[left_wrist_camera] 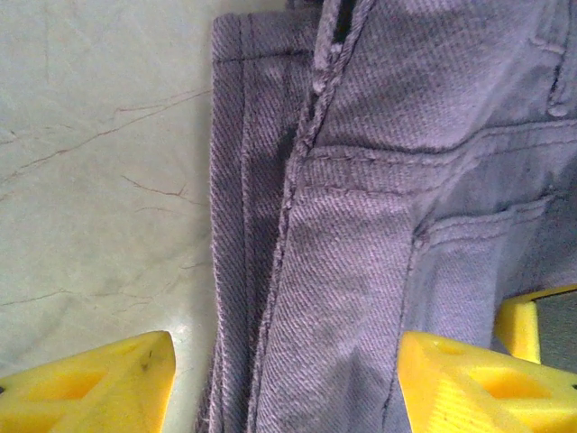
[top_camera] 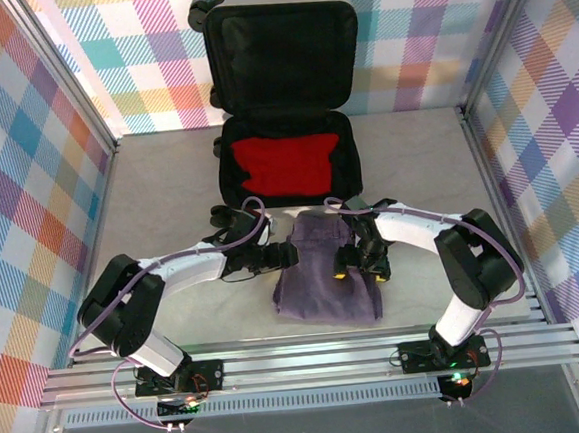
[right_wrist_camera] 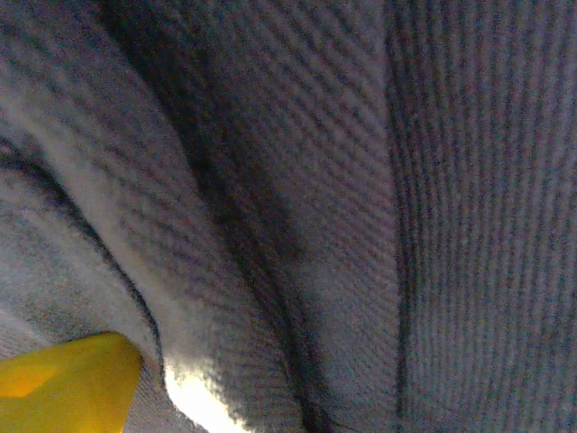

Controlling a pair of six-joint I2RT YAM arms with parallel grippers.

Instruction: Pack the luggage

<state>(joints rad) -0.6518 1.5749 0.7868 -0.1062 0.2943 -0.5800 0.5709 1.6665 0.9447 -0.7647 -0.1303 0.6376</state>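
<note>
The luggage [top_camera: 276,17] lies open at the back of the table, its white-edged lid upright against the wall. A red garment [top_camera: 288,163] lies in its black-lined base. Folded purple jeans [top_camera: 325,279] lie on the table in front of it. My left gripper [top_camera: 282,254] is at their left edge. In the left wrist view it [left_wrist_camera: 284,379] stands open astride that edge, one yellow fingertip [left_wrist_camera: 90,388] on bare table, the other [left_wrist_camera: 469,379] on the cloth. My right gripper [top_camera: 360,271] sits over the jeans' right side, fingers apart. Purple cloth crowds its one visible fingertip [right_wrist_camera: 63,388].
Aluminium frame rails [top_camera: 311,360] run along the near edge, where both arm bases are bolted. Checked curtain walls [top_camera: 23,147] close off the left, right and back. The grey tabletop [top_camera: 157,187] lies bare on both sides of the suitcase.
</note>
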